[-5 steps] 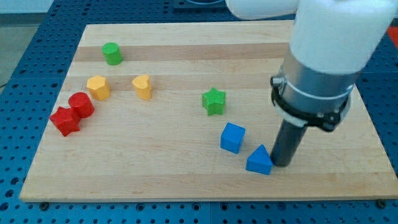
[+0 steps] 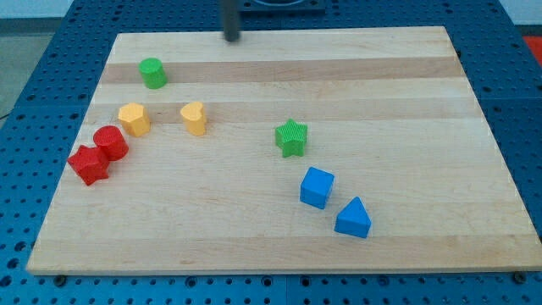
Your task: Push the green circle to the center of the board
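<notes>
The green circle [image 2: 153, 73] stands near the board's top left. My tip [image 2: 231, 38] is at the board's top edge, to the right of the green circle and well apart from it. The rod is blurred and only its lower part shows. The wooden board [image 2: 406, 93] fills most of the view.
A yellow hexagon-like block [image 2: 134, 119] and a yellow heart [image 2: 194, 119] sit below the green circle. A red circle [image 2: 110, 142] and a red star [image 2: 89, 164] touch at the left. A green star [image 2: 291, 137], blue cube [image 2: 317, 187] and blue triangle [image 2: 353, 219] lie right of centre.
The arm has left the blue triangle at the lower right. Its tip now sits at the board's top edge, left of centre. No block has moved.
</notes>
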Action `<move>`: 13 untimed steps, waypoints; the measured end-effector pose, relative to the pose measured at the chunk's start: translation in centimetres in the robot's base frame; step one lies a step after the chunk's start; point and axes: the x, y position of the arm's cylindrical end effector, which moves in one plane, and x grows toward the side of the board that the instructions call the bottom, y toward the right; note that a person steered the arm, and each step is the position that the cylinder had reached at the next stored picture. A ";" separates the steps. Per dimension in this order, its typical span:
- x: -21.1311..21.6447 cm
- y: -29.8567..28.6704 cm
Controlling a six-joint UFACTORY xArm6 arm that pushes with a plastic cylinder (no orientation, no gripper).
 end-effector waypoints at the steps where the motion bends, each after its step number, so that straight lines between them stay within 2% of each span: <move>1: 0.4 -7.0; 3: 7.7 -17.1; 4: 11.1 -14.2; 5: 12.1 -7.6; 7: 10.4 -5.4; 8: 10.4 1.2; 9: 9.2 4.0; 11: 11.9 12.2; 12: 10.3 15.1; 13: 13.2 16.0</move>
